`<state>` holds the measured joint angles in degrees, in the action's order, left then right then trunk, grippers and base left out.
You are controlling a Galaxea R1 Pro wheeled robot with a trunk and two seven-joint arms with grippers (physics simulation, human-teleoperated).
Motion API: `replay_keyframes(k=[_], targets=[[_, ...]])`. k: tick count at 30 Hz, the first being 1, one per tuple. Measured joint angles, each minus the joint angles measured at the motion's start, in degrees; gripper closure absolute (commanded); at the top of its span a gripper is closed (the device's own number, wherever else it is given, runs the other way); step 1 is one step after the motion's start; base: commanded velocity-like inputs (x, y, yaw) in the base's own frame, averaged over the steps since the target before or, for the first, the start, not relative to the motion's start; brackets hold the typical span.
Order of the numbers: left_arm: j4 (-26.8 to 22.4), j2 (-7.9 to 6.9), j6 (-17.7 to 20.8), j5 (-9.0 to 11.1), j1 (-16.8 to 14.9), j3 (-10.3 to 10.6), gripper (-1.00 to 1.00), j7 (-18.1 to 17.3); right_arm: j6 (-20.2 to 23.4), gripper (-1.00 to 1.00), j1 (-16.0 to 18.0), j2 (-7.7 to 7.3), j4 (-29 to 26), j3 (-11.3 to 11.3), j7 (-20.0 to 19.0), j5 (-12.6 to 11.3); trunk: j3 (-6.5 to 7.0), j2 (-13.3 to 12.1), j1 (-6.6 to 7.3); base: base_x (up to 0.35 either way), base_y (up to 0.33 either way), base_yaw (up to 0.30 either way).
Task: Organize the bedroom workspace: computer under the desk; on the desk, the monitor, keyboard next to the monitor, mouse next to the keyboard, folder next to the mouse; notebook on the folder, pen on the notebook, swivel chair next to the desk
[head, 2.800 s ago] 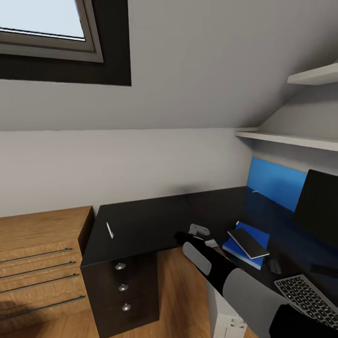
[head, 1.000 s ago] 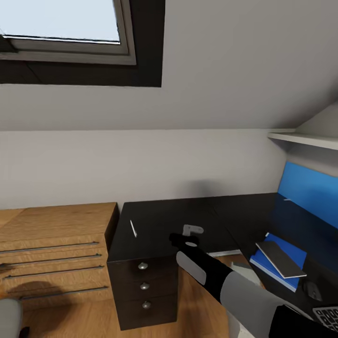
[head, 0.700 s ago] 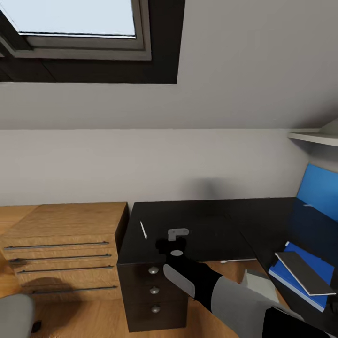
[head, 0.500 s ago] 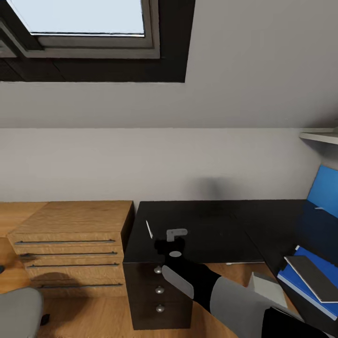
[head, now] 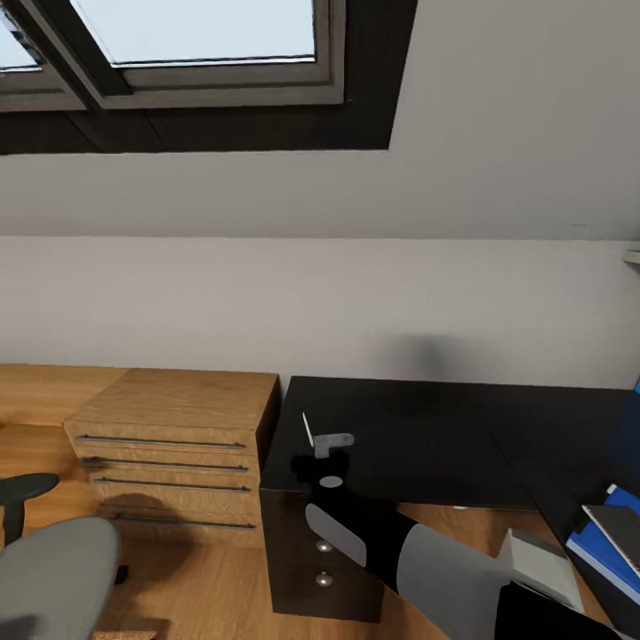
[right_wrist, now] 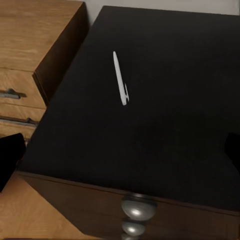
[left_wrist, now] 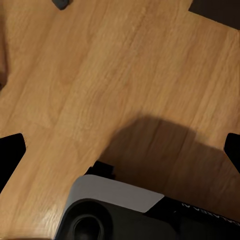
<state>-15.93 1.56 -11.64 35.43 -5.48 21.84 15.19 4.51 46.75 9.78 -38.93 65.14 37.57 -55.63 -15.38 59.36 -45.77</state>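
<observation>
A white pen (head: 308,430) lies on the left wing of the black desk (head: 418,436). In the right wrist view the pen (right_wrist: 120,78) is ahead of the fingers, on the desk top (right_wrist: 165,130). My right gripper (head: 332,444) hovers over the desk's front edge just right of the pen, open (right_wrist: 120,155) and holding nothing. The blue folder (head: 597,553) with the dark notebook (head: 622,524) on it shows at the right edge. The grey swivel chair (head: 53,578) is at bottom left. My left gripper (left_wrist: 120,152) hangs open over the wooden floor (left_wrist: 100,75).
A wooden chest of drawers (head: 178,427) stands against the desk's left side. The desk's drawer unit has round knobs (right_wrist: 136,206). A pale grey box (head: 533,562) sits under the desk. My own base (left_wrist: 125,210) is below the left gripper. A skylight (head: 204,36) is overhead.
The camera has swung left: monitor, keyboard and mouse left the picture and the chair came in. My right gripper went from beside the folder to just beside the pen.
</observation>
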Motion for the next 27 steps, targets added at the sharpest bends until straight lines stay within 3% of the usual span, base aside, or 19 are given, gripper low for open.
replay_keyframes(k=[10,27], targets=[[-0.1,0.00,-0.3,0.0,0.0,0.0,-1.00,0.0,-0.1,-1.00,0.0,-0.16,0.0,0.0,-0.1,0.0,-0.44,0.0,0.01,0.041,0.000,0.166],[-0.1,-0.04,-1.1,0.0,0.0,-0.1,-1.00,0.0,-0.2,-1.00,0.0,-0.61,0.2,-0.1,-0.4,0.4,-0.48,0.0,0.03,0.309,0.000,0.005]])
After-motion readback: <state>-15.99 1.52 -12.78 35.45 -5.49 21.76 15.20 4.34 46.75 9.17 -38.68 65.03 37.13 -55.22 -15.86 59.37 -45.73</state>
